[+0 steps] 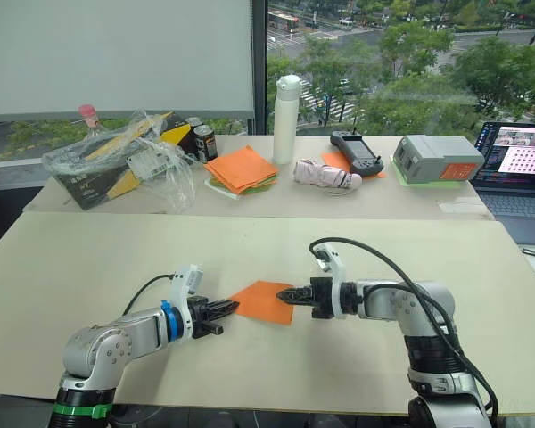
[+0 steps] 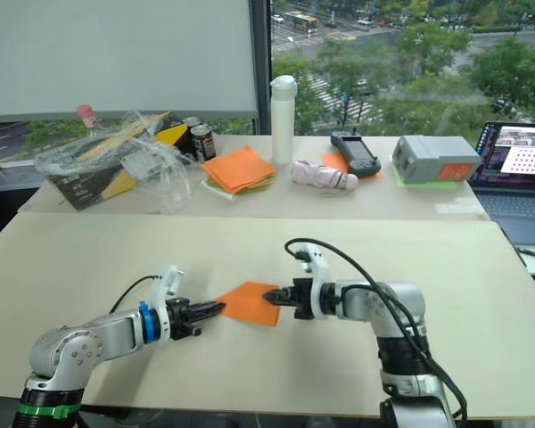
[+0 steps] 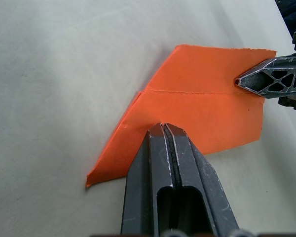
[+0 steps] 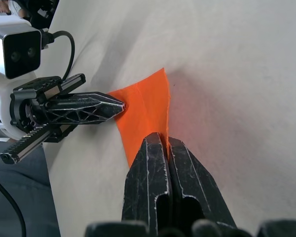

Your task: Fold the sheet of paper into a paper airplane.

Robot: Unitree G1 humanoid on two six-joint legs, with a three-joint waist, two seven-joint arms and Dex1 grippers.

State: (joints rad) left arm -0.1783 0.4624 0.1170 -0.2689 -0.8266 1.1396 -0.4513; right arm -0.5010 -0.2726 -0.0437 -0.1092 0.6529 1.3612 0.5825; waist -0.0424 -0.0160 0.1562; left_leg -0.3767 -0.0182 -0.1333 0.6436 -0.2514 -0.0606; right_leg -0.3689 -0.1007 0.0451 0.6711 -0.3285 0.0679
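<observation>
The near bench point(image 1: 89, 267) carries the orange paper point(image 1: 264, 301) about midway between its near and far edges, roughly midway between left and right, lying almost flat with one flap already doubled over along a crease. It looks light, thin and limp, so it would likely slide on the smooth bench and buckle if pushed at its middle; the edges and corners are the places to take hold, and the crease would want pressing flat against the bench.

The right gripper point(image 2: 280, 295) has its jaws clenched on the paper's right edge, which rises a little there. The left gripper point(image 2: 216, 308) meets the paper's left corner with jaws closed together; whether paper sits between them or the tips merely press down is hard to tell.

How many layers the fold holds is hidden, and the paper's underside cannot be seen.
</observation>
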